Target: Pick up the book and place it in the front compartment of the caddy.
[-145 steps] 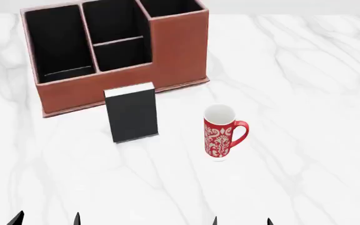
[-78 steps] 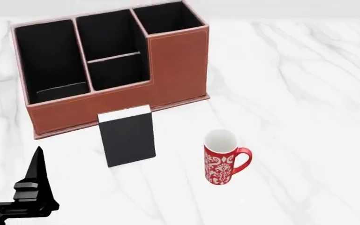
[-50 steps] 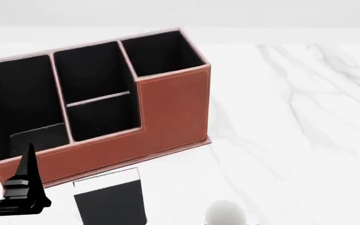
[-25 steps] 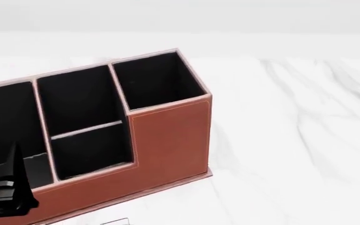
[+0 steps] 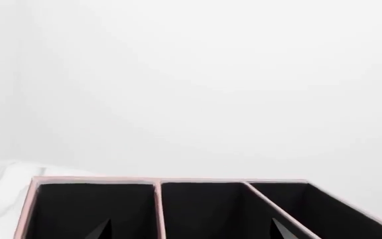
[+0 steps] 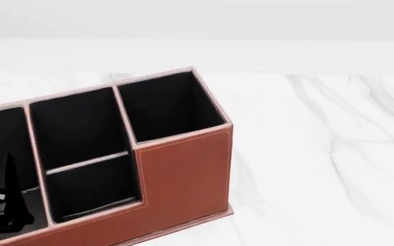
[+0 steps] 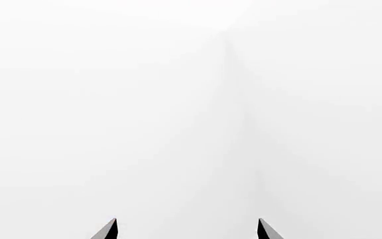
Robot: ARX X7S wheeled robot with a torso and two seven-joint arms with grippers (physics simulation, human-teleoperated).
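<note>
- The left hand (image 6: 2, 207) hangs empty with its fingers spread wide, over the caddy (image 6: 183, 174).
- The right hand (image 7: 185, 230) is also spread wide, facing only blank white.
- The book is out of every view, so I judge it must be found first.
- The front compartment (image 6: 94, 187) lies just beside the left hand.

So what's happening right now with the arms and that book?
Both grippers open, empty: left gripper, right gripper. Book out of view. Caddy ahead, unobstructed.
</note>
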